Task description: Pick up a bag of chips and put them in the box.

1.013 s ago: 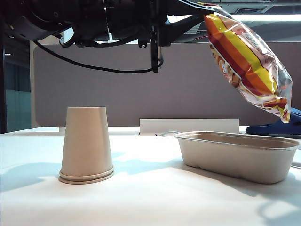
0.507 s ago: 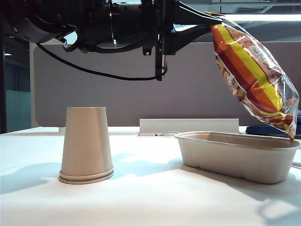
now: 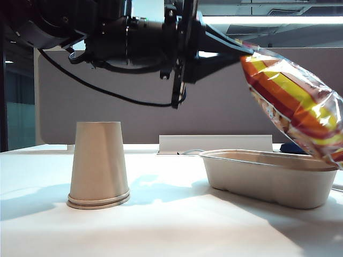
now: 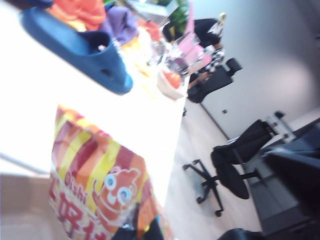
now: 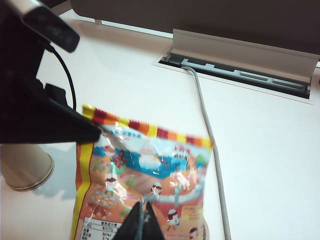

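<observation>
the striped red, orange and yellow foil bag of chips [image 3: 297, 115] is held tilted above the beige pulp-fibre box [image 3: 270, 176] near the bench's right edge, its top corner clenched in the left jaws [image 3: 242, 52]; lowering and release are judged next. the right jaws [image 5: 144, 221], pressed together empty, hang above the bag.

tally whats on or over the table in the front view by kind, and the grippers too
snack bags: 1, the bag of chips, hanging tilted over the box from the shut left gripper
pulp-fibre trays: 1, the box
paper cups: 2, the upturned nested cups
grippers: 2, left above, right gripper shut, seen only in its wrist view
total: 6
</observation>
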Tool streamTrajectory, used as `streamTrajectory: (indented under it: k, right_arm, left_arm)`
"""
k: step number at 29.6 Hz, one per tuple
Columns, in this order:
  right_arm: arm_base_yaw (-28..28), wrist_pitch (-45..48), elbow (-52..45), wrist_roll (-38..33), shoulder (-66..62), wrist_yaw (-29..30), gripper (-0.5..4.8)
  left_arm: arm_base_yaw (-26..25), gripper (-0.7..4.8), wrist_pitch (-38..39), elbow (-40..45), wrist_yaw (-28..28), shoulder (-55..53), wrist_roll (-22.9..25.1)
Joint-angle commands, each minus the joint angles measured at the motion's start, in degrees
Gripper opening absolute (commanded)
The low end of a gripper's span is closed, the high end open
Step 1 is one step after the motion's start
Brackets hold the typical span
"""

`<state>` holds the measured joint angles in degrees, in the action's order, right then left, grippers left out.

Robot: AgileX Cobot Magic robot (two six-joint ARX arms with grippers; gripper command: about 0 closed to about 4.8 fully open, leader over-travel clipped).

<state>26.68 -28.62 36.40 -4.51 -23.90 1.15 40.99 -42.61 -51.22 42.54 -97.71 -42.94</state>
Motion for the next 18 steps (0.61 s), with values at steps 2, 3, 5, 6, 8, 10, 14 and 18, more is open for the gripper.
streamTrajectory:
  k: [2, 3, 5, 6, 8, 10, 14, 18]
  right_arm:
    - [0.0, 0.5, 0.3, 0.3, 0.1, -0.2, -0.01]
    - [0.0, 0.5, 0.3, 0.3, 0.1, -0.2, -0.01]
    - [0.0, 0.5, 0.3, 0.3, 0.1, -0.2, -0.01]
    - [0.0, 0.5, 0.3, 0.3, 0.1, -0.2, -0.01]
    - [0.0, 0.5, 0.3, 0.3, 0.1, -0.2, -0.01]
    - [0.0, 0.5, 0.3, 0.3, 0.1, -0.2, -0.01]
    - [0.0, 0.5, 0.3, 0.3, 0.1, -0.2, -0.01]
    - [0.0, 0.5, 0.3, 0.3, 0.1, -0.2, -0.01]
  left_arm:
    - [0.0, -0.06, 0.6, -0.2, -2.6, 0.2, 2.7]
    - [0.0, -0.06, 0.6, -0.2, -3.1, 0.2, 3.2]
    - [0.0, -0.06, 0.8, -0.2, -4.2, 0.2, 4.1]
    - [0.0, -0.06, 1.0, -0.2, -5.0, 0.2, 4.1]
    - [0.0, -0.06, 1.7, -0.2, -6.5, 0.2, 5.0]
    - [0.0, -0.06, 2.8, -0.2, -7.4, 0.2, 6.3]
    - [0.0, -0.06, 5.5, -0.2, -9.4, 0.2, 9.0]
    - [-0.1, -0.06, 6.8, -0.2, -10.9, 0.2, 11.2]
